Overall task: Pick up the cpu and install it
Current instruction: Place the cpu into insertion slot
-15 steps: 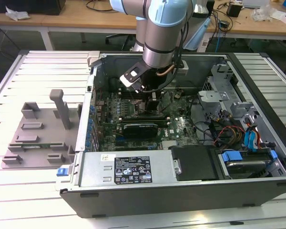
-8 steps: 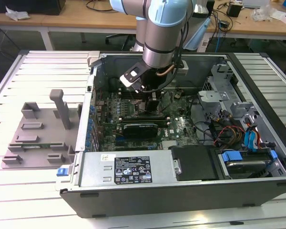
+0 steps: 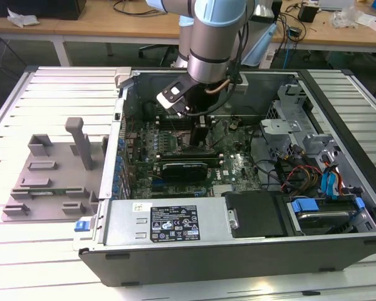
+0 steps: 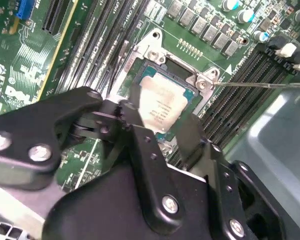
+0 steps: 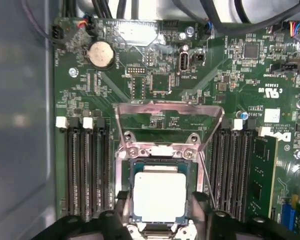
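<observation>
The cpu (image 5: pixel 159 196), a small square chip with a silvery top plate, lies in the socket (image 5: pixel 196 176) on the green motherboard (image 5: pixel 160 80) inside the computer case (image 3: pixel 175 257). My gripper (image 5: pixel 160 201) is lowered over it, with one black finger beside each of two opposite sides, part open around the chip. In the second wrist view the cpu (image 4: pixel 161 102) sits between the same fingers (image 4: pixel 135 107), and its near edge is hidden by the gripper body. The socket's metal load plate (image 5: pixel 169 116) stands swung open. In the exterior view the gripper (image 3: pixel 200 135) reaches down over the board.
Memory slots (image 5: pixel 85 165) flank the socket on both sides. A thin metal lever (image 4: pixel 260 84) sticks out beside it. A black expansion card (image 3: pixel 185 166), the power supply (image 3: pixel 169 222) and drive bays (image 3: pixel 326 188) crowd the case. A grey fixture tray (image 3: pixel 50 169) lies on the exterior view's left.
</observation>
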Motion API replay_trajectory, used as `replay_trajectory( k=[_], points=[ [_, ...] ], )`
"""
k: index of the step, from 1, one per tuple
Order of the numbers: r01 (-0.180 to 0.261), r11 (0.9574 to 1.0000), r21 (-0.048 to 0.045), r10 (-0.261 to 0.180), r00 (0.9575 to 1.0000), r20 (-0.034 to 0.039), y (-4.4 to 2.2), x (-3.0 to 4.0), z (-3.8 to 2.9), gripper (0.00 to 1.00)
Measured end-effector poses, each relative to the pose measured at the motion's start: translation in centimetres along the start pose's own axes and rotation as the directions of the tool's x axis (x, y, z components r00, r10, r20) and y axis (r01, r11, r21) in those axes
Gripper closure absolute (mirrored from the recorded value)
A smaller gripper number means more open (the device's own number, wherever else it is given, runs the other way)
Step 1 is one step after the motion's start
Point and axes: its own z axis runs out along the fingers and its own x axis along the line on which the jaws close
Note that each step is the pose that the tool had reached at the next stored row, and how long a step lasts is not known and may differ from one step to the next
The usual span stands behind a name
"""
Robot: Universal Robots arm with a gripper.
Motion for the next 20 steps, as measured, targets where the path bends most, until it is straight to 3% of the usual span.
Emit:
replay_trajectory(
  k=[6, 7, 9, 15, 20],
  points=[
    [0.0, 1.0, -0.0001, 0.0, 1.0, -0.0008, -0.02, 0.0, -0.16, 0.76],
    [0.0, 1.0, -0.0001, 0.0, 1.0, -0.001, -0.02, 0.0, -0.12, 0.76],
    [0.0, 1.0, 0.0011, 0.0, 1.0, -0.001, 0.03, -0.01, 0.42, 0.89],
    [0.001, 1.0, 0.0012, -0.001, 1.0, -0.0009, 0.11, -0.01, 0.79, 0.89],
    [0.0, 1.0, 0.0041, 0.0, 1.0, 0.0004, 0.74, -0.04, 1.09, 0.89]
  ],
)
